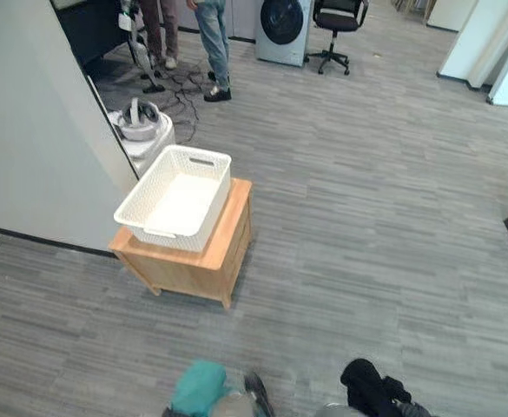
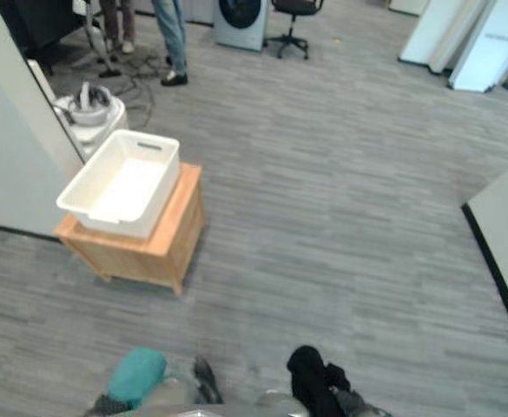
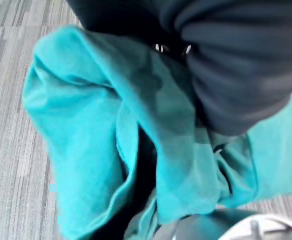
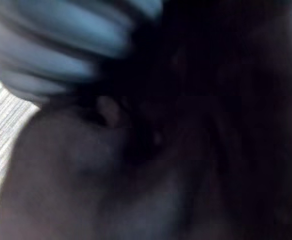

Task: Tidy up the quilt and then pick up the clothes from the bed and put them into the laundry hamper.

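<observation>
Left eye view: teal garment, black garment; white hamper on cabinet.

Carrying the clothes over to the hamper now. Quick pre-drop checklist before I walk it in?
1. Laundry hamper empty and open-topped: ok.
2. Hamper seated on wooden cabinet: ok.
3. Teal garment at left hand: ok, bunched there; finger grip cannot tell.
4. Black garment at right hand: ok, present; finger grip cannot tell.
5. Floor between robot and cabinet free of obstacles: ok.
6. People standing beyond the hamper, well clear: ok.
</observation>
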You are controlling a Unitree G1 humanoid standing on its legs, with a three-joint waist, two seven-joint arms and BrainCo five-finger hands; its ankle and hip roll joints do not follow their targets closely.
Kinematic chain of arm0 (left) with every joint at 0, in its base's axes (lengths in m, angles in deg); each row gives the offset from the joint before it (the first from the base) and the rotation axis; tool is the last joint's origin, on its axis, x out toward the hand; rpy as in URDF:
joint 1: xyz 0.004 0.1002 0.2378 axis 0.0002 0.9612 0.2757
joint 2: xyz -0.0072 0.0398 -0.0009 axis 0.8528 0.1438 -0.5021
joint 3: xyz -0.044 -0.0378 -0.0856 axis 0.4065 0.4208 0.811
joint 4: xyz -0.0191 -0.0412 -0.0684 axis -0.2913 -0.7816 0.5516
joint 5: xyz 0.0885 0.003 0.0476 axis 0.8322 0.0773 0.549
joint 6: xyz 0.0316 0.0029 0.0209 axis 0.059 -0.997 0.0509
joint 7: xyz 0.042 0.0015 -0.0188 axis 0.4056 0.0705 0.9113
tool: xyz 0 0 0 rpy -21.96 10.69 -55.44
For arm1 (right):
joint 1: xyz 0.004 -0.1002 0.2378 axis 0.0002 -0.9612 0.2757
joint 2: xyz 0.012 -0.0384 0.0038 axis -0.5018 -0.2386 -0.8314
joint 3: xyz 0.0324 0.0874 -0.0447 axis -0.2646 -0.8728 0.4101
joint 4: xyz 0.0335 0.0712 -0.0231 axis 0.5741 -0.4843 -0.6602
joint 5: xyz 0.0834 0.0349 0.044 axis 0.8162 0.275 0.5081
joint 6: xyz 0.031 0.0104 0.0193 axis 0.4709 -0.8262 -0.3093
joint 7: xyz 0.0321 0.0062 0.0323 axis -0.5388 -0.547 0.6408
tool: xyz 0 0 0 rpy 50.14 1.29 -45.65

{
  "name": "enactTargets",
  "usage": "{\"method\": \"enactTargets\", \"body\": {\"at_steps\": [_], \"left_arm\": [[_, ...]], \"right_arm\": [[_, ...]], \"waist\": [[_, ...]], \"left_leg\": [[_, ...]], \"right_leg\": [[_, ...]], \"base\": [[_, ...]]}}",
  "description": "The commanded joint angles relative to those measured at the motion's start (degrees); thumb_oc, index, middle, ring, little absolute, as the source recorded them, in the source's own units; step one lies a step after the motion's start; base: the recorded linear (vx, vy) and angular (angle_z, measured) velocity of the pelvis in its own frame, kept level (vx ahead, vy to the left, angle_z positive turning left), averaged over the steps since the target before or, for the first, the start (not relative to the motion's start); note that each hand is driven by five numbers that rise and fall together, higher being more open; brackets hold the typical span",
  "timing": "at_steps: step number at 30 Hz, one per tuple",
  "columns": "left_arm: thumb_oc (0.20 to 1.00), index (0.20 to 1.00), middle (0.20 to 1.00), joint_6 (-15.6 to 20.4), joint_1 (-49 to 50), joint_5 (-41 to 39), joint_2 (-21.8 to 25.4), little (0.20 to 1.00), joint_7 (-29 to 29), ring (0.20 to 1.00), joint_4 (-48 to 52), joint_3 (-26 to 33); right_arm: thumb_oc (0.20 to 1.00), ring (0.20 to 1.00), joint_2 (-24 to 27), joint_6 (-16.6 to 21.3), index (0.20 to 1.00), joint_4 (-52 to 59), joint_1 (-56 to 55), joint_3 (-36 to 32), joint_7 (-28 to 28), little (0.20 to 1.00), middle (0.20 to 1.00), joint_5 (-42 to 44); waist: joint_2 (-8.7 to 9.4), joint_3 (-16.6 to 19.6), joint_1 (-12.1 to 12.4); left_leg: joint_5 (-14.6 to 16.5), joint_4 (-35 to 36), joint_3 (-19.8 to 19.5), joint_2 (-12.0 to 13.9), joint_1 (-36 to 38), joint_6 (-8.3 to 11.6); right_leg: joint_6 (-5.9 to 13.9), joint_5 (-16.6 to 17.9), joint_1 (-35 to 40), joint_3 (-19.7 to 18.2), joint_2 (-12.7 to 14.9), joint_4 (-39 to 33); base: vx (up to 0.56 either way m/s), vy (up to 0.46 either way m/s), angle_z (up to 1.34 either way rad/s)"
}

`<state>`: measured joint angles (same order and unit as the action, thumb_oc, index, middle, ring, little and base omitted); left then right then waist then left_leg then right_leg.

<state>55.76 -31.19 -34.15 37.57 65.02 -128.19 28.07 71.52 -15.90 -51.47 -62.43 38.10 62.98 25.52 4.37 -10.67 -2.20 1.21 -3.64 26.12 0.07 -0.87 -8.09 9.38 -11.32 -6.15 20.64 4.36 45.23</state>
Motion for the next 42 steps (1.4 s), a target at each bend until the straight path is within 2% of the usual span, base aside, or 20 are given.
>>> {"method": "enactTargets", "body": {"at_steps": [1,4,6,7,8,11,12,14,15,17,19,21,25,26,27,28,30,33,37,42], "left_arm": [[0.200,0.200,0.200,0.59,-4.74,2.77,1.88,0.200,1.14,0.200,1.98,-0.96],[0.200,0.200,0.200,0.88,-5.28,2.78,2.44,0.200,1.33,0.200,2.50,-1.69],[0.200,0.200,0.200,1.25,-6.37,3.13,2.87,0.200,1.66,0.200,2.95,-2.71],[0.200,0.200,0.200,1.25,-6.38,3.13,2.88,0.200,1.66,0.200,2.95,-2.70],[0.200,0.200,0.200,1.38,-7.18,3.53,2.96,0.200,1.70,0.200,2.54,-2.66],[0.200,0.200,0.200,1.66,-7.26,4.60,3.62,0.200,1.69,0.200,1.33,-2.93],[0.200,0.200,0.200,1.73,-5.94,4.06,3.16,0.200,1.78,0.200,1.46,-2.20],[0.200,0.200,0.200,1.74,-5.60,3.04,2.88,0.200,1.99,0.200,1.68,-1.85],[0.200,0.200,0.200,1.81,-6.14,1.46,2.39,0.200,2.57,0.200,2.79,-2.06],[0.200,0.200,0.200,1.72,-6.66,1.21,2.16,0.200,2.82,0.200,3.55,-2.71],[0.200,0.200,0.200,2.16,-6.92,1.52,1.20,0.200,2.29,0.200,4.84,-3.83],[0.200,0.200,0.200,2.38,-5.98,1.61,0.87,0.200,1.70,0.200,5.69,-3.84],[0.200,0.200,0.200,1.84,-4.48,2.13,1.29,0.200,0.56,0.200,4.86,-2.97],[0.200,0.200,0.200,1.21,-4.46,3.39,1.71,0.200,0.31,0.200,3.47,-2.54],[0.200,0.200,0.200,1.21,-4.47,3.40,1.71,0.200,0.30,0.200,3.46,-2.52],[0.200,0.200,0.200,0.72,-4.46,4.41,2.37,0.200,0.62,0.200,2.66,-2.49],[0.200,0.200,0.200,0.62,-4.55,4.62,2.61,0.200,0.77,0.200,2.54,-2.53],[0.200,0.200,0.200,1.29,-4.96,5.22,3.26,0.200,0.57,0.200,3.04,-3.48],[0.200,0.200,0.200,1.41,-6.31,7.09,4.08,0.200,0.25,0.200,2.46,-4.07],[0.200,0.200,0.200,1.04,-4.64,8.70,4.29,0.200,0.19,0.200,0.93,-2.58]], "right_arm": [[0.200,0.200,1.42,1.08,0.200,3.37,5.38,-1.41,-0.90,0.200,0.200,0.98],[0.200,0.200,1.45,1.09,0.200,3.55,4.95,-1.51,-0.89,0.200,0.200,1.43],[0.200,0.200,1.85,0.91,0.200,3.06,5.17,-1.61,-1.40,0.200,0.200,2.16],[0.200,0.200,1.84,0.91,0.200,3.05,5.19,-1.60,-1.40,0.200,0.200,2.16],[0.200,0.200,2.06,0.60,0.200,2.12,5.30,-2.04,-1.28,0.200,0.200,2.69],[0.200,0.200,2.20,0.26,0.200,0.55,4.50,-2.27,-0.95,0.200,0.200,2.39],[0.200,0.200,1.97,0.35,0.200,1.16,4.78,-1.74,-0.33,0.200,0.200,2.51],[0.200,0.200,2.39,0.60,0.200,1.85,5.17,-1.41,-0.35,0.200,0.200,2.68],[0.200,0.200,2.98,1.17,0.200,3.49,5.46,-1.41,-1.44,0.200,0.200,3.61],[0.200,0.200,3.45,1.21,0.200,3.77,5.79,-1.53,-1.83,0.200,0.200,4.03],[0.200,0.200,4.21,0.64,0.200,2.41,7.30,-0.66,-1.97,0.200,0.200,3.30],[0.200,0.200,4.63,0.82,0.200,2.38,7.83,-0.88,-1.88,0.200,0.200,2.74],[0.200,0.200,4.40,1.19,0.200,3.48,7.85,-0.08,-1.55,0.200,0.200,0.95],[0.200,0.200,3.66,1.36,0.200,4.95,8.15,-0.08,-1.25,0.200,0.200,0.32],[0.200,0.200,3.66,1.35,0.200,4.96,8.16,-0.08,-1.25,0.200,0.200,0.32],[0.200,0.200,3.18,1.66,0.200,7.75,8.45,-0.02,-1.65,0.200,0.200,0.58],[0.200,0.200,3.26,1.88,0.200,9.96,8.47,0.16,-1.87,0.200,0.200,0.80],[0.200,0.200,5.02,2.65,0.200,15.46,8.45,0.45,-2.66,0.200,0.200,0.72],[0.200,0.200,10.95,3.37,0.200,27.36,7.29,-3.08,-4.18,0.200,0.200,0.31],[0.200,0.200,16.92,4.12,0.200,40.30,7.18,-5.84,-4.97,0.200,0.200,-4.51]], "waist": [[-1.61,-5.04,1.07],[-1.61,-5.57,0.02],[-0.57,-5.32,-1.52],[-0.60,-5.29,-1.55],[-0.24,-4.80,-2.49],[0.44,-3.64,-2.49],[0.06,-3.03,-2.65],[-0.27,-3.49,-2.53],[0.97,-6.12,-1.01],[1.36,-7.33,-1.00],[0.44,-7.49,0.22],[-1.71,-5.99,0.19],[-3.23,-4.82,1.14],[-3.62,-5.51,-0.04],[-3.54,-5.49,-0.06],[-3.33,-6.32,-1.41],[-3.19,-6.62,-1.73],[-2.24,-6.28,-2.59],[-0.24,-5.47,-5.38],[0.61,-4.15,-5.15]], "left_leg": [[0.77,7.33,-3.66,3.61,5.63,6.21],[1.18,7.75,-5.82,3.83,7.56,7.49],[2.76,7.73,-9.69,3.97,9.29,10.25],[2.72,7.69,-9.72,4.03,9.20,10.27],[3.94,8.19,-12.10,5.36,10.92,12.04],[5.70,7.19,-13.18,6.63,12.30,12.98],[5.65,3.42,-13.84,8.05,12.69,13.67],[3.48,-3.85,-14.97,9.62,9.81,14.30],[-1.33,-19.49,-15.95,11.57,0.47,13.96],[-1.80,-22.84,-14.88,12.28,-3.11,13.30],[0.97,-16.52,-10.64,7.11,-8.82,11.85],[-1.85,-6.52,-0.47,6.93,-9.45,13.86],[-3.41,4.84,-1.43,4.17,-2.38,10.51],[-2.52,8.33,-0.62,4.09,2.31,9.33],[-2.50,8.32,-0.62,3.99,2.27,9.29],[-2.13,8.64,-1.90,4.77,3.50,9.25],[-2.30,8.64,-2.99,5.20,3.54,9.67],[-1.97,8.64,-6.58,5.31,2.57,10.72],[-0.12,8.64,-11.96,3.47,2.17,10.83],[0.52,8.64,-14.21,2.25,2.84,10.72]], "right_leg": [[2.97,14.07,-1.69,-8.71,5.01,-2.96],[1.29,11.39,-3.32,-8.04,5.62,-11.33],[1.45,11.03,-2.79,-12.39,4.64,-34.72],[1.42,11.26,-2.68,-12.32,4.57,-35.06],[2.82,13.63,-3.16,-18.00,5.20,-43.02],[3.07,13.45,-3.80,-20.40,5.96,-43.56],[2.18,12.49,-3.42,-20.61,3.80,-40.57],[0.80,11.98,-2.62,-20.38,2.69,-39.80],[-2.01,10.23,-0.08,-17.50,3.16,-39.52],[-3.09,9.34,1.95,-15.06,3.36,-40.08],[-3.37,8.09,5.79,-12.46,3.27,-42.76],[-2.49,5.60,9.20,-9.69,1.85,-44.47],[-1.62,4.02,8.18,-7.00,-0.12,-34.30],[2.51,7.13,3.06,-4.91,1.80,-20.60],[2.55,7.00,2.92,-4.94,1.94,-20.35],[3.69,10.75,-3.72,-7.68,3.25,-10.56],[3.18,10.53,-5.03,-9.08,3.01,-10.94],[0.62,7.61,-4.65,-14.25,1.07,-23.43],[1.39,11.36,-3.85,-30.74,-2.47,-40.10],[1.60,12.77,-0.60,-30.26,-0.24,-45.24]], "base": [[0.37,-0.043,0.90],[0.39,-0.155,0.89],[0.57,-0.349,1.10],[0.49,-0.404,0.80],[0.31,-0.280,0.56],[0.44,-0.352,1.07],[0.53,-0.502,0.92],[0.30,-0.451,0.28],[0.09,-0.335,0.63],[0.17,-0.354,0.68],[0.30,-0.191,0.56],[0.36,0.028,1.00],[0.28,0.085,0.19],[0.03,0.039,0.26],[0.14,0.055,0.25],[0.08,-0.031,0.08],[0.09,-0.080,0.44],[0.09,-0.141,0.58],[0.16,-0.204,1.26],[0.14,-0.130,0.73]]}}
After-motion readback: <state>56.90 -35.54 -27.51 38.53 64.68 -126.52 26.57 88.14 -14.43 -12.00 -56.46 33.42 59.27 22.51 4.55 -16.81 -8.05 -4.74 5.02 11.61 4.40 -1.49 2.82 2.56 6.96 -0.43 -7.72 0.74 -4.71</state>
